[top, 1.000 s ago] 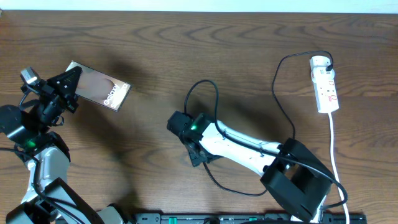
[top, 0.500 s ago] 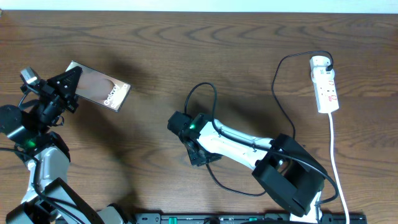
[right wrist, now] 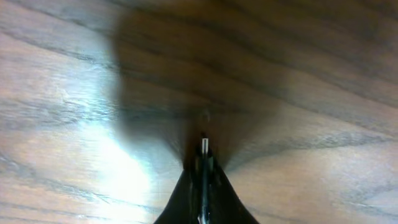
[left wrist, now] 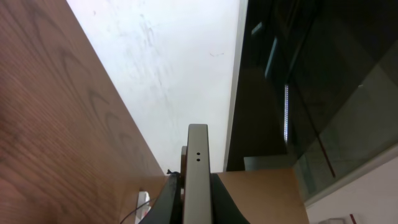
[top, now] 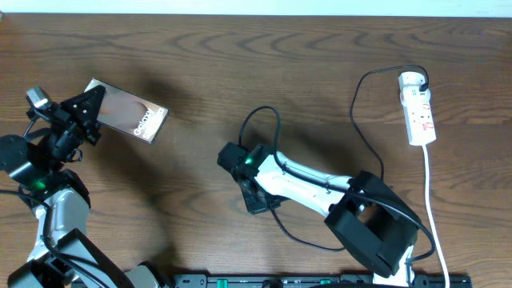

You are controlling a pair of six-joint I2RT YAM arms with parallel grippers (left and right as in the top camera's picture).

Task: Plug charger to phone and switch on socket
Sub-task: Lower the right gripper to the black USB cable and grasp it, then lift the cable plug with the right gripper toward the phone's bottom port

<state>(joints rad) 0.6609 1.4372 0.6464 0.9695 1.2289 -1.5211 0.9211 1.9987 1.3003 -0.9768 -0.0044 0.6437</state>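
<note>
Near the front middle of the wooden tabletop (top: 320, 72), the right end effector (right wrist: 204, 167) points straight down at the wood. Its fingers are pinched together on the charger (top: 362, 128), and the small silver connector tip (right wrist: 204, 146) pokes out between them just above the surface. From there the thin black cable trails in a bend toward the front edge. At the left side, the left end effector (top: 86, 112) is clamped on one end of the phone (top: 128, 110), with the white-lettered end pointing away toward the middle; the left wrist view shows the phone edge-on between the fingers. At the far right lies the socket (top: 419, 112), the charger's black plug (top: 419, 78) seated at its far end and its white cord (top: 430, 200) running back toward the front.
</note>
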